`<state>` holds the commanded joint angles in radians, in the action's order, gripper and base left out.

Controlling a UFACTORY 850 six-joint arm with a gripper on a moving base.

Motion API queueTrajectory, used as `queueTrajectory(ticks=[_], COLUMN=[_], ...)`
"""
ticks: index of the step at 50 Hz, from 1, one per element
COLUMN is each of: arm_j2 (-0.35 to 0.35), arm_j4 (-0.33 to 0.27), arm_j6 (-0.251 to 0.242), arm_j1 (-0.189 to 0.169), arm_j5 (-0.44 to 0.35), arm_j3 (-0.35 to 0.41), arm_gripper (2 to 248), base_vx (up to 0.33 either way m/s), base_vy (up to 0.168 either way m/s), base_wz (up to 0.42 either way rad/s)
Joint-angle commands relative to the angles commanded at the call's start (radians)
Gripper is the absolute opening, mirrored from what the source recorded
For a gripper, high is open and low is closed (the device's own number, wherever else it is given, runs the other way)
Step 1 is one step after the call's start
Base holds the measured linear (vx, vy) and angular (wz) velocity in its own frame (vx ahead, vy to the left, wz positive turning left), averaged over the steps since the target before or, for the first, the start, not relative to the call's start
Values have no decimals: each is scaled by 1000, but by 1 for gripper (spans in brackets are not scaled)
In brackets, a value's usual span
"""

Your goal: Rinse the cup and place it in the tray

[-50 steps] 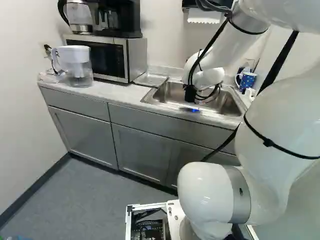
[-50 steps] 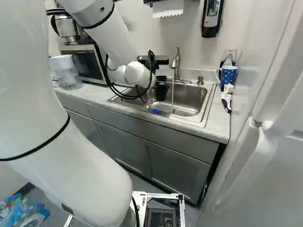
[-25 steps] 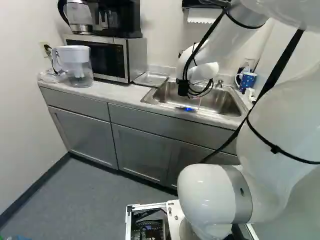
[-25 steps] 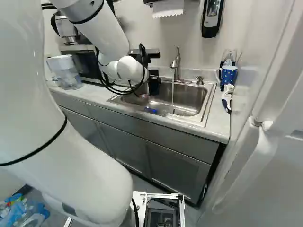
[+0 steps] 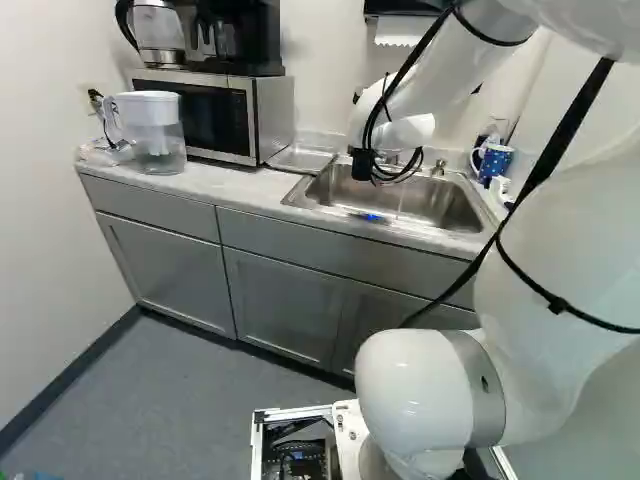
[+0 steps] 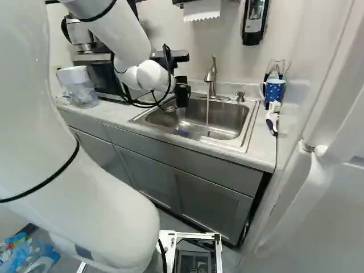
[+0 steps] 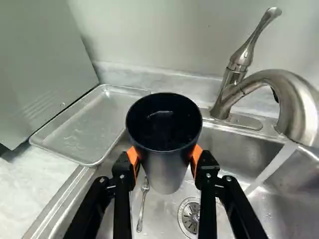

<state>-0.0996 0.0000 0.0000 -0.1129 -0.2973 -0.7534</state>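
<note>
Cup: smooth, satin outside, metal vs plastic unclear. Tray: bare metal, dull sheen, shiny specks. Sink, right of centre in right base view: satin metal. Faucet: smooth metal, soft shine. Pitcher, upper left of left base view: clear glossy plastic. Towel, top of same view: matt paper. Countertop: mottled, low sheen. Cabinet fronts: smooth, near matt. Arm shell, lower right: smooth, glossy.

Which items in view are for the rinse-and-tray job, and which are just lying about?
Job:
- dark cup, in the tool
- running faucet
- sink
- metal tray

Lying about:
- utensil in sink
- blue mug
- pitcher
- microwave
- kettle
</note>
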Motion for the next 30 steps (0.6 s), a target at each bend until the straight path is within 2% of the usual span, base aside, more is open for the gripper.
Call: queueTrajectory(ticks=[14, 30], arm_j2=[-24, -50], arm_j4=[0, 0], arm_j6=[0, 0], arm_j1=[0, 0], arm_j5=[15, 76], arm_j3=[-8, -19], arm_gripper=[121, 121], base_vx=[0, 0], base_vy=[0, 0], base_wz=[0, 0])
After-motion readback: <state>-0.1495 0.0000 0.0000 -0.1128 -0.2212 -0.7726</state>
